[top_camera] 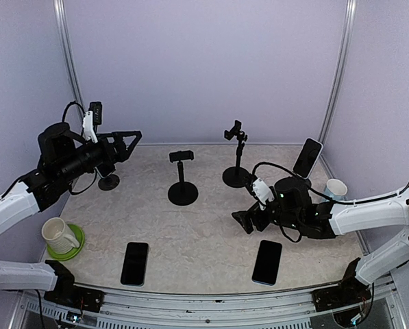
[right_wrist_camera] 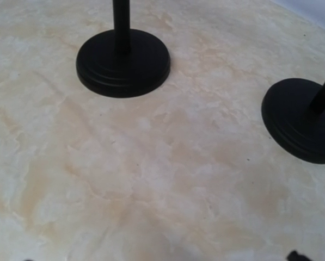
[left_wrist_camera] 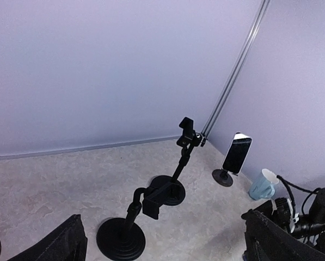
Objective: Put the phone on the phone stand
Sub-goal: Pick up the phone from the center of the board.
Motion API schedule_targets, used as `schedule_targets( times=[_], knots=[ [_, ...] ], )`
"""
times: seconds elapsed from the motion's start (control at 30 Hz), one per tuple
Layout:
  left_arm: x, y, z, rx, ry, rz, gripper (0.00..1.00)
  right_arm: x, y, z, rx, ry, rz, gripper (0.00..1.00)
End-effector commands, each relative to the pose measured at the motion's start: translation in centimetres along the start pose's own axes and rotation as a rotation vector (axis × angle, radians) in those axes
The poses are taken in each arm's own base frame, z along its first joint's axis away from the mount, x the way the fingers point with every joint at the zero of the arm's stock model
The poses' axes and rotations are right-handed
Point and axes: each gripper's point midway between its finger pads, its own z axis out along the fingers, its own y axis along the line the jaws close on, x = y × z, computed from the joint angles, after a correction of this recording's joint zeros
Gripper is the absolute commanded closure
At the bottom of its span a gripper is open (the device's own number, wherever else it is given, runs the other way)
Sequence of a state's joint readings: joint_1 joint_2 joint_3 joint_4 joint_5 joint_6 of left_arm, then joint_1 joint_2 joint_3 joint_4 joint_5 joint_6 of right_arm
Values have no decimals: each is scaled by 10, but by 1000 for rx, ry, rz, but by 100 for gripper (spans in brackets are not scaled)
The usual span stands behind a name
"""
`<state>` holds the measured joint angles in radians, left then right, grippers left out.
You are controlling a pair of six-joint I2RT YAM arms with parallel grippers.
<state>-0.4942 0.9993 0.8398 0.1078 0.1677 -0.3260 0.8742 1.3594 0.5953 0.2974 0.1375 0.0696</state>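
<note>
From the overhead view, my left hand (top_camera: 131, 142) is raised at about 10 o'clock. Its fingers (left_wrist_camera: 69, 242) are spread wide and hold nothing. They frame the centre stand (left_wrist_camera: 130, 217) and, behind it, the tall stand (left_wrist_camera: 179, 163). My right hand (top_camera: 243, 221) sits low over the bench (top_camera: 211, 240) at roughly 4 o'clock. In its wrist camera only the fingertips (right_wrist_camera: 296, 254) show, at the bottom corners, so I read them as apart with nothing between them. That view looks across bare marble at two round black stand bases. The near-right phone (top_camera: 267, 262) lies flat, screen dark, at 5 o'clock. It is just beside the right hand on the near side but not touching it. A near-left phone (top_camera: 134, 263) lies flat at 7 o'clock, well apart from both hands. The centre stand's cradle is empty, and so is the tall stand's clamp at 1 o'clock. A docked phone (top_camera: 308, 157) leans upright on its own small mount at 2 o'clock. A pale blue cup (top_camera: 336, 188) stands near it at 3 o'clock. At 8 o'clock a mug (top_camera: 57, 234) rests on a green saucer (top_camera: 74, 250). A third base, the left stand (top_camera: 109, 182), shows under my left arm.
</note>
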Motion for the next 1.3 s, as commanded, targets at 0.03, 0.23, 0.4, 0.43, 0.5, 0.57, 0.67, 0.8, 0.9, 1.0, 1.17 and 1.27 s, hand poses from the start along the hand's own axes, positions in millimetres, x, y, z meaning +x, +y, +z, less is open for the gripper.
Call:
schedule_targets(
  times=[0.03,0.23,0.4,0.43,0.5,0.57,0.67,0.8,0.9,1.0,1.17,1.27],
  knots=[
    [-6,17,5,-129,-23,-130,1,-10,1,2,-12,-19,14,0],
    [74,44,1,-339,183,-253,1,-10,0,1,-9,-18,12,0],
    [127,57,-27,-509,250,-369,1,-9,2,3,-16,-12,12,0],
    [139,58,-32,-541,276,-381,1,-9,2,4,-18,-10,13,0],
    [163,57,-39,-583,335,-390,1,-8,3,5,-22,-8,14,0],
    [184,56,-44,-619,405,-369,1,-8,3,5,-24,-7,14,0],
    [212,54,-52,-661,507,-328,1,-9,3,4,-26,-9,14,0],
    [238,49,-63,-696,593,-282,1,-10,2,3,-21,-14,15,0],
    [257,49,-76,-721,641,-269,1,-10,2,2,-21,-14,15,0],
    [277,46,-86,-710,687,-287,1,-10,2,2,-22,-14,15,0],
    [301,46,-102,-726,740,-286,1,-10,4,3,-29,-14,15,0],
    [310,45,-107,-725,754,-283,1,-9,4,3,-32,-11,15,0]
  ],
)
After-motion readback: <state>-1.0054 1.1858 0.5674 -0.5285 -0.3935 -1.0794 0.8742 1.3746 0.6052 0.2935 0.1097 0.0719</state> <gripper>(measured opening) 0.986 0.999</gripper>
